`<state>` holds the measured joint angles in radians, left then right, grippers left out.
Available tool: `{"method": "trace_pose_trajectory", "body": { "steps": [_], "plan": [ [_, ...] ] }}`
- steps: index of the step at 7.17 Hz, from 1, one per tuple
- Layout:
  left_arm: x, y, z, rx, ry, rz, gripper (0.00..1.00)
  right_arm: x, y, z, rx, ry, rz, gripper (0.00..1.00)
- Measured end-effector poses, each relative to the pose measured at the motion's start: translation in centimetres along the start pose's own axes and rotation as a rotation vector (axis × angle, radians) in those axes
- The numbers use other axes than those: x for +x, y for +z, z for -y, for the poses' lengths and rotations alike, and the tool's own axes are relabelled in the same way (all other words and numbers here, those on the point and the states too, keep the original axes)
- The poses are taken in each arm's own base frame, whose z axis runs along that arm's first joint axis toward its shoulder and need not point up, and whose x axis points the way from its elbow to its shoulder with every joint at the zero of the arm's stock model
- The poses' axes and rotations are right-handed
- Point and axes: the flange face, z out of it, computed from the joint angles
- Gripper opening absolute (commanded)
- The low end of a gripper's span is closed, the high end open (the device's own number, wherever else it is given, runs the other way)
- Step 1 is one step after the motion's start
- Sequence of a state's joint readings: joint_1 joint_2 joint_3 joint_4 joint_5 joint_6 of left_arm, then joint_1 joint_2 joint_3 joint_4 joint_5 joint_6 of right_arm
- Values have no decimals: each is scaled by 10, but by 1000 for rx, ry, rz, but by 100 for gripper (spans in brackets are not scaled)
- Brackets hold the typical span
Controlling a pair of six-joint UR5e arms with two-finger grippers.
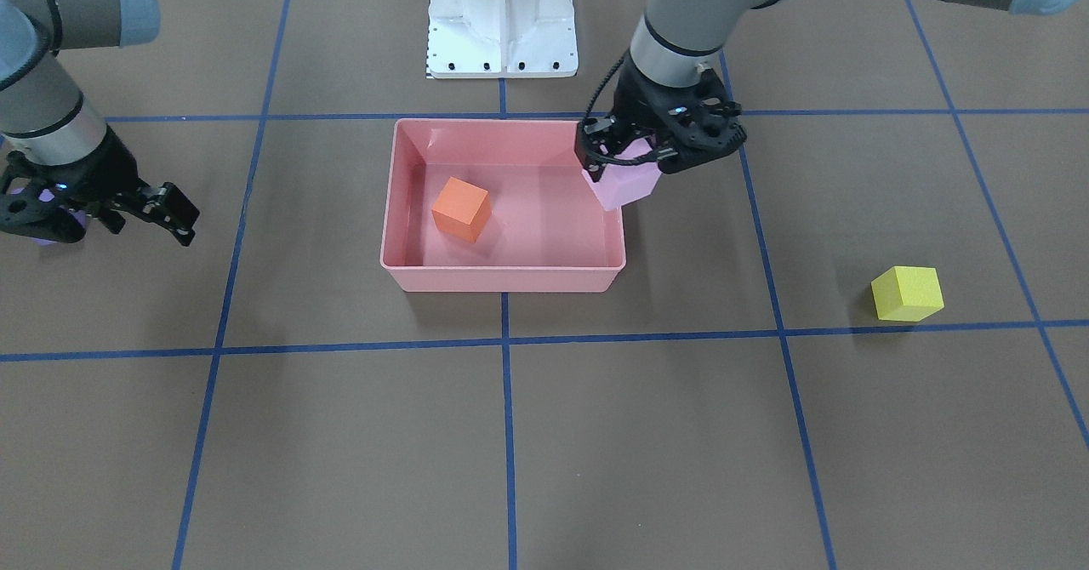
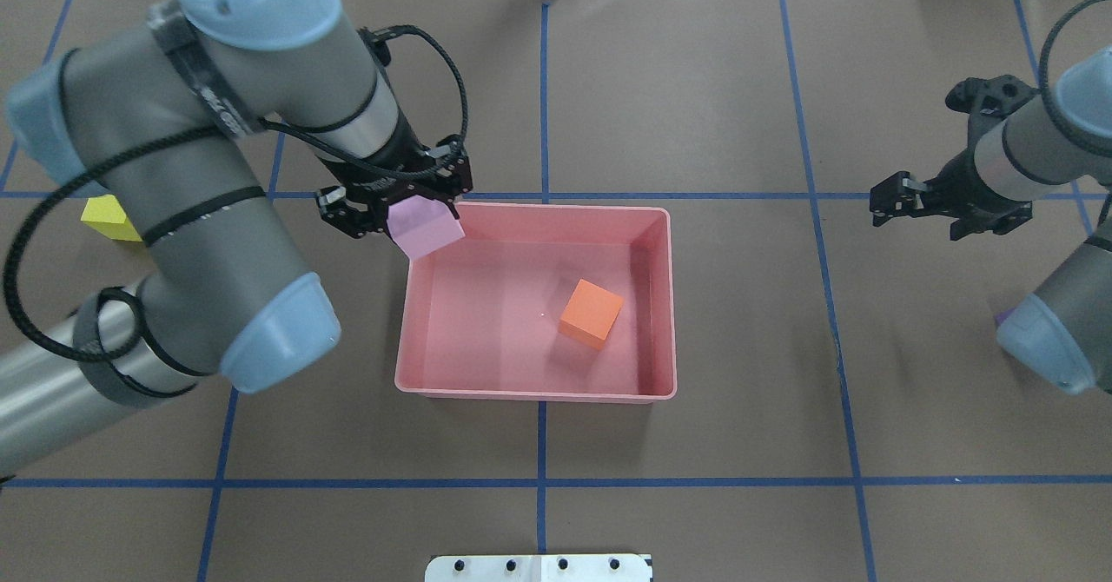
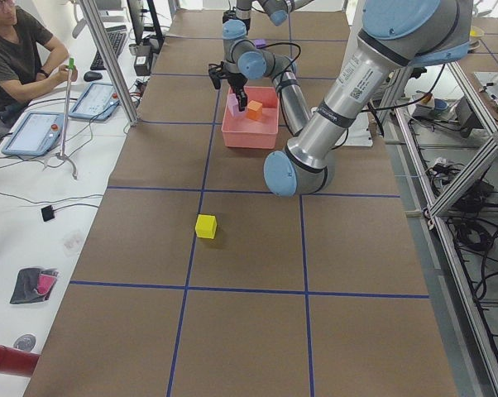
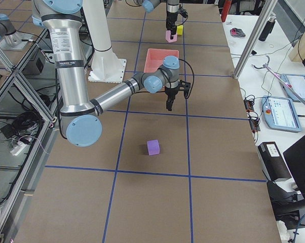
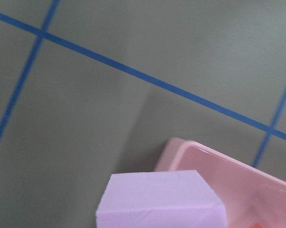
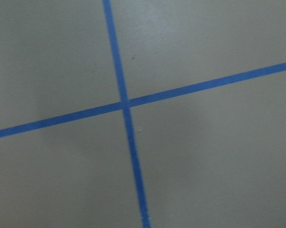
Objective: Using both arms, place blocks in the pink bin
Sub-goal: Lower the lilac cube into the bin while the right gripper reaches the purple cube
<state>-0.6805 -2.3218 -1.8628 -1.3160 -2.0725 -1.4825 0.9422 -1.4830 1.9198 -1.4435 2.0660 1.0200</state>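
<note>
Brown tabletop (image 1: 340, 468), blue tape grid (image 1: 508, 434), pink bin (image 1: 502, 278)

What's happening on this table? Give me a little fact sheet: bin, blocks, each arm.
Bin: pink, holds one block
Orange block: inside bin
Lilac block: held by left gripper over bin's corner
Yellow block: on table, robot's left side
Purple block: on table, robot's right side
Right gripper: open, empty
Not yet in bin: three blocks
</note>
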Motion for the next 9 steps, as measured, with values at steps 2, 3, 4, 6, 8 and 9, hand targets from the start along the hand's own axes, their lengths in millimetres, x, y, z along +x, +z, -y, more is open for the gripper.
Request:
{"method": "trace_pose_trajectory", "body": {
  "steps": [2, 3, 4, 6, 8, 9],
  "plan": [
    [30, 53, -43, 37, 45, 56, 0, 49, 3, 2, -9, -34, -43, 100],
    [38, 80, -50, 38, 56, 79, 0, 66, 5, 0, -18, -57, -58, 100],
    [46, 103, -49, 45, 59, 96, 0, 84, 9, -4, -25, -83, -70, 100],
    [50, 128, -44, 54, 56, 128, 22, 120, 19, -18, -33, -106, -63, 100],
    [48, 138, -40, 55, 51, 146, 52, 155, 31, -34, -51, -100, -72, 100],
    [48, 140, -39, 56, 49, 150, 62, 167, 40, -38, -45, -132, -53, 100]
  ]
}}
